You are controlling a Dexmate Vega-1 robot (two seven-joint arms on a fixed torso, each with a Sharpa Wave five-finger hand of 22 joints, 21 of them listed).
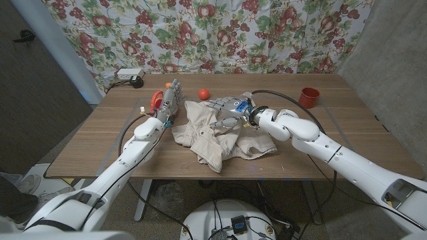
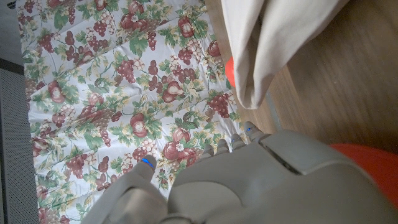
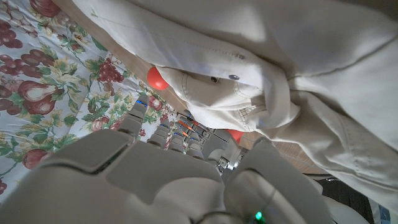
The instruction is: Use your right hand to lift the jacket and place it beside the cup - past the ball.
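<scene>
The right hand (image 1: 227,105) reaches onto the far edge of the beige jacket (image 1: 220,137) at mid-table, fingers spread over the cloth; whether it grips the cloth, I cannot tell. The left hand (image 1: 170,99) stands by the jacket's left side, fingers apart, holding nothing. The red cup (image 1: 308,97) sits far right, contents unseen, with the orange ball (image 1: 204,93) just behind the jacket.

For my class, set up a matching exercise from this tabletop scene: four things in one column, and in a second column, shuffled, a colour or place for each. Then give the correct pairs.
Things:
1. jacket
2. ball
3. cup
4. power strip

Descriptions:
A. white, at the table's far left corner
B. beige, crumpled mid-table
C. red, near the far right edge
D. small, orange, beyond the jacket

Pairs: 1-B, 2-D, 3-C, 4-A
</scene>
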